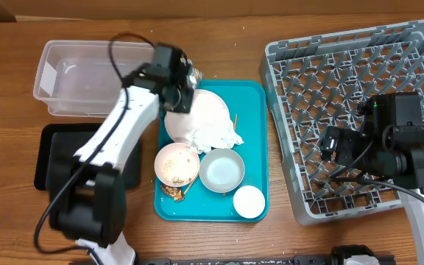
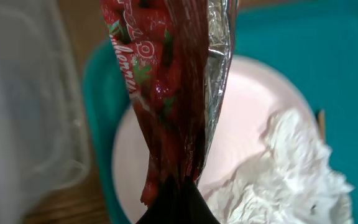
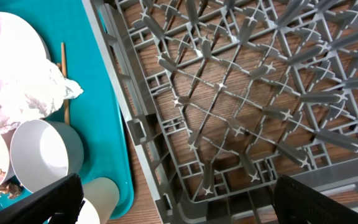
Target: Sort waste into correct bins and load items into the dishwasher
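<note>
My left gripper (image 1: pixel 186 85) is shut on the red shiny wrapper (image 2: pixel 173 93) and holds it above the left edge of the white plate (image 1: pixel 208 110). The crumpled white napkin (image 1: pixel 223 135) lies on that plate; it also shows in the left wrist view (image 2: pixel 291 174). The pink bowl (image 1: pixel 177 163) holds rice and scraps. The pale grey bowl (image 1: pixel 221 169) and the small white cup (image 1: pixel 249 201) stand on the teal tray (image 1: pixel 252 96). A chopstick (image 3: pixel 63 74) lies beside the plate. My right gripper (image 3: pixel 173 202) is open and empty over the grey dish rack (image 1: pixel 359 110).
The clear plastic tub (image 1: pixel 87 77) stands at the far left. The black tray (image 1: pixel 54 158) lies in front of it, partly under my left arm. Brown scraps (image 1: pixel 171 192) lie on the teal tray's front left.
</note>
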